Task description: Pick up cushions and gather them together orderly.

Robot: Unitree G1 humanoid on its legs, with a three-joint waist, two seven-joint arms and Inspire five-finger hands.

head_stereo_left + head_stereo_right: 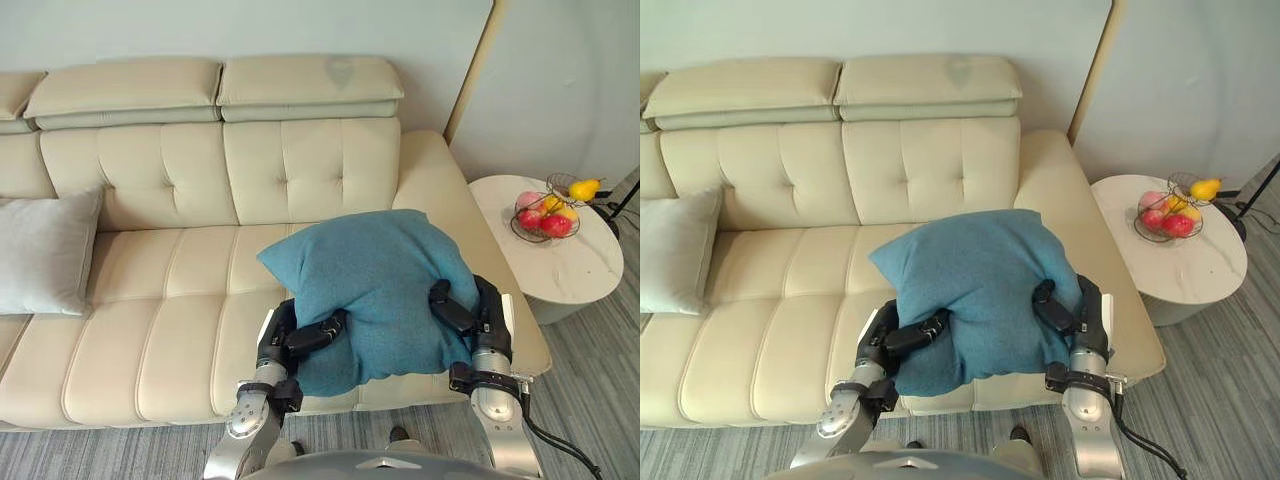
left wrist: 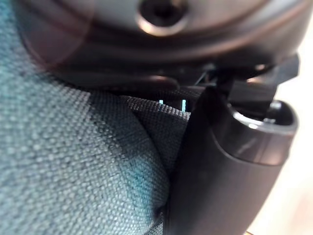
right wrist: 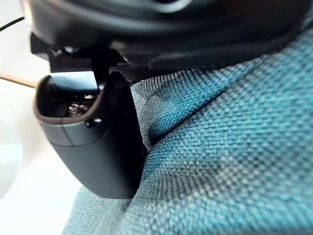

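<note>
**Blue cushion held between both hands in front of the sofa.**

The blue cushion (image 1: pixel 375 290) is clamped on its left side by the left hand (image 1: pixel 288 340) and on its opposite side by the right hand (image 1: pixel 472 312). On each hand the fingers are closed on the fabric, and both wrist views show a dark thumb (image 2: pixel 220 166) pressed into the weave so that it creases. The cushion sits tilted over the front edge of the cream sofa (image 1: pixel 170 330), near the armrest on the robot's right; whether it touches the seat cannot be told. A grey cushion (image 1: pixel 40 250) leans upright against the backrest, well apart on the left. Beside the armrest a round white side table (image 1: pixel 580 270) carries a wire basket (image 1: pixel 545 215) of fruit.
</note>
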